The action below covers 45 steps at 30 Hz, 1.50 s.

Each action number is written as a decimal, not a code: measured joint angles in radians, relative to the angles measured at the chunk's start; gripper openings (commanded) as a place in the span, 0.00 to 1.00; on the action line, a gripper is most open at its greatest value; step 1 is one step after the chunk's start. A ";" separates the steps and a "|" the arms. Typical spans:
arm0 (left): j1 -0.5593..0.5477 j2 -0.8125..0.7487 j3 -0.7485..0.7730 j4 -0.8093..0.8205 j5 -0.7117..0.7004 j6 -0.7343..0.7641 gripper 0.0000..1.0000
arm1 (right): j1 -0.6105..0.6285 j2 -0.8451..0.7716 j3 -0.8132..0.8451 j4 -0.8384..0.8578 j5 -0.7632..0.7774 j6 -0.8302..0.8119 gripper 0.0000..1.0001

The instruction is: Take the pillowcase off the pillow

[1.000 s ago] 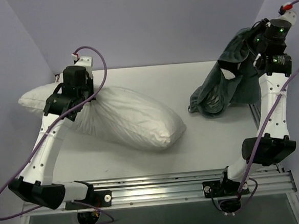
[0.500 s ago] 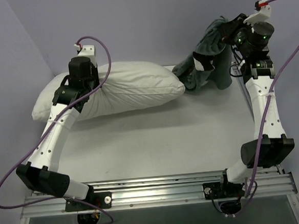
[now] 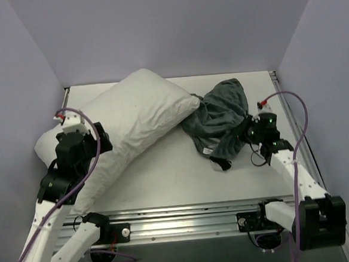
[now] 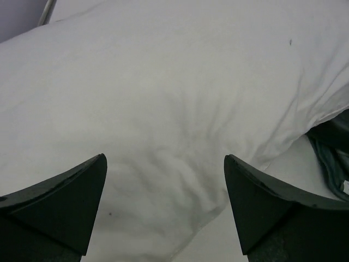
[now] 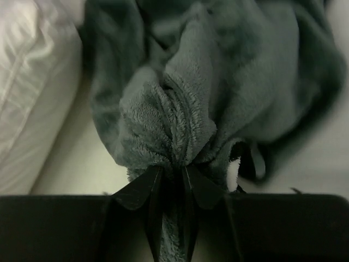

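The plump white pillow (image 3: 135, 119) lies slantwise on the table, from the back middle down to the left edge, fully bare. My left gripper (image 3: 94, 145) hovers over its near-left part. In the left wrist view that gripper (image 4: 163, 158) stands open and holds nothing, with the pillow (image 4: 174, 82) wrinkled below it. The pillowcase (image 3: 221, 113) is a grey-green velvety heap at the right, touching the pillow's far corner. My right gripper (image 3: 245, 133) is at the heap's right edge. In the right wrist view it (image 5: 172, 169) is shut on a bunched fold of the pillowcase (image 5: 180, 109).
Purple walls close off the table (image 3: 177, 173) at the back and on both sides. A metal rail (image 3: 186, 217) with the two arm bases runs along the near edge. A white label (image 5: 233, 173) shows on the pillowcase's edge beside my right fingers.
The left gripper has opened and let go of the pillow, which now rests on the table. Both arms have pulled back towards the near edge. The right arm has lowered the pillowcase onto the table.
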 measured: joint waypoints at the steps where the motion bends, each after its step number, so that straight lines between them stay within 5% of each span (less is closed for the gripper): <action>1: 0.000 -0.033 0.003 -0.015 0.000 -0.010 0.94 | 0.002 -0.027 -0.043 -0.050 0.007 0.003 0.16; 9: 0.001 -0.181 0.100 -0.132 -0.004 -0.026 0.94 | 0.003 -0.381 -0.135 -0.354 0.014 0.024 0.57; 16: 0.001 -0.162 0.193 -0.204 -0.034 0.005 0.94 | 0.004 -0.304 0.026 -0.544 0.024 -0.008 0.80; 22: 0.001 -0.152 0.289 -0.249 -0.051 0.037 0.94 | 0.004 -0.266 0.312 -0.621 0.177 -0.064 1.00; 32: 0.001 -0.155 0.479 -0.281 -0.100 0.101 0.94 | 0.043 -0.256 0.687 -0.723 0.576 -0.193 1.00; 45: -0.029 -0.290 0.565 -0.264 -0.312 0.235 0.94 | 0.127 -0.460 0.748 -0.704 0.810 -0.314 1.00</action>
